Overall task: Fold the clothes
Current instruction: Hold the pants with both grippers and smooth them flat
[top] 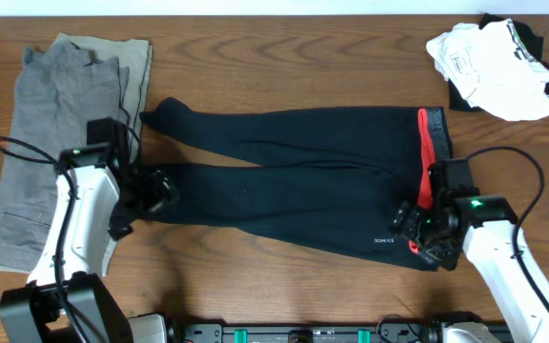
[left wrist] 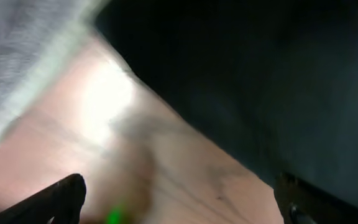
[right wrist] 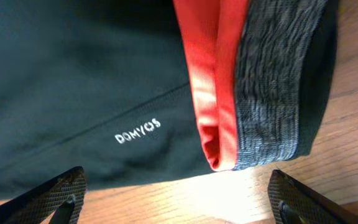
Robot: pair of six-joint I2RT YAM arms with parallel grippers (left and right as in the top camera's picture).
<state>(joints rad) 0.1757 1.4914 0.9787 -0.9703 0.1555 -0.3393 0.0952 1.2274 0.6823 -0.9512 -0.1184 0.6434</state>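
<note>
Wooden table (top: 284,57), black leggings (top: 284,181) spread flat

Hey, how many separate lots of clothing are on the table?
3: black leggings spread across the middle, a grey pile at the left, a white-and-black heap at top right. Piles may hide more garments.

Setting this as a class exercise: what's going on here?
Two robot arms are set to fold black leggings, laid out on the wooden table. The left gripper is open over the leg ends; the right gripper is open at the red and grey waistband. Nothing is gripped yet.
</note>
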